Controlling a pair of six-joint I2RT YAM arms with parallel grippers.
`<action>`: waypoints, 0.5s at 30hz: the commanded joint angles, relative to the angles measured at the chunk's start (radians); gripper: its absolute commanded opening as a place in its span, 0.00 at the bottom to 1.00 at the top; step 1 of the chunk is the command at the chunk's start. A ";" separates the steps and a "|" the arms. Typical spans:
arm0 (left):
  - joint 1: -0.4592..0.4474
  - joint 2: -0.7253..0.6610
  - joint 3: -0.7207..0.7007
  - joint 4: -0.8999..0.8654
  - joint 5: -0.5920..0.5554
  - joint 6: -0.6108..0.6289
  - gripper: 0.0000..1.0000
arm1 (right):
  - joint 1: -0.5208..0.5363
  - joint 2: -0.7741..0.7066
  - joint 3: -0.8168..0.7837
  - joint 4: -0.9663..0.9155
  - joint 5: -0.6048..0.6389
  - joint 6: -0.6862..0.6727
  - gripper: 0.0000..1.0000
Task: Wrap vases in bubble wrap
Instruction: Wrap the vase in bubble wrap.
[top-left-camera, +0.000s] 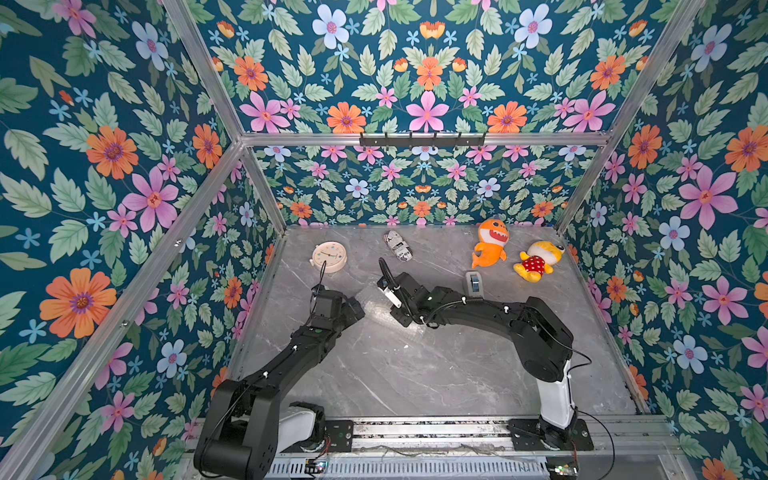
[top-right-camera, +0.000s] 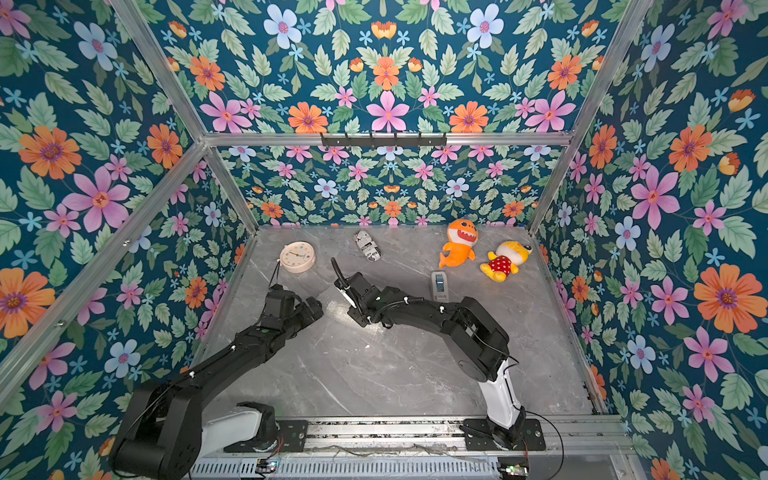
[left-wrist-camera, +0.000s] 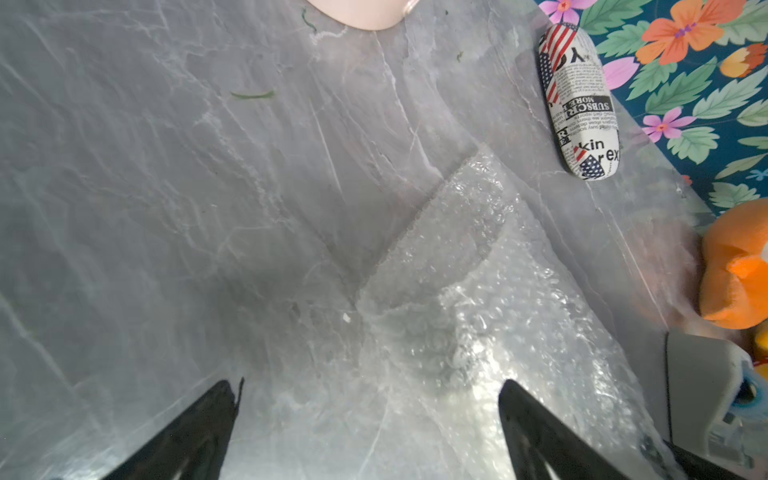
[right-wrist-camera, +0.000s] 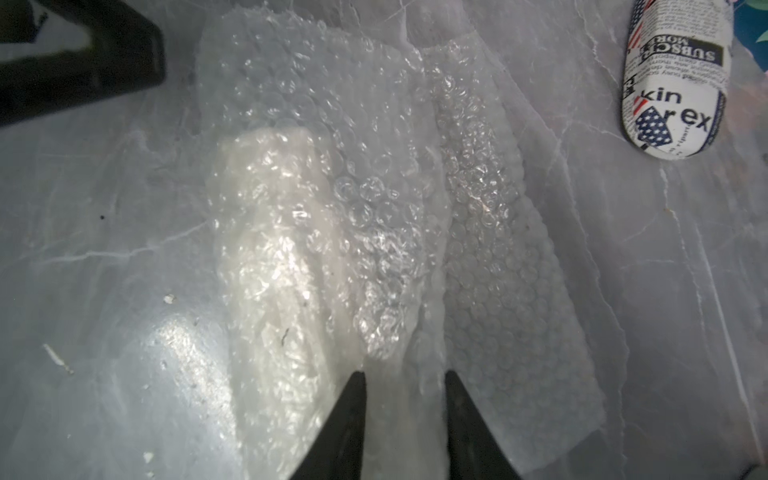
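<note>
– Small cream-white vase, where is it?
– On the grey marble desk, near the newspaper-print cylinder, tucked under clear bubble wrap to keep it safe.
– The claws?
– Left claw: wide open, empty. Right claw: open a little, wrap fold between its tips, maybe letting go.

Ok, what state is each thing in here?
vase: lying down, covered by wrap.
bubble wrap: folded over the vase, one flap flat.
left jaws: wide open, empty.
right jaws: partly open above the wrap.
clock: lying face up.
printed cylinder: on its side.
orange plush: lying down.
yellow plush: lying down.
</note>
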 joint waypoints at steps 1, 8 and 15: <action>-0.013 0.034 0.029 0.009 -0.045 0.011 1.00 | 0.003 -0.001 -0.014 -0.042 -0.033 0.006 0.33; -0.042 0.098 0.057 0.035 -0.036 -0.004 1.00 | 0.002 0.020 0.004 -0.028 -0.041 -0.026 0.33; -0.062 0.149 0.068 0.042 -0.065 -0.018 1.00 | -0.015 0.049 0.033 -0.029 -0.081 -0.034 0.33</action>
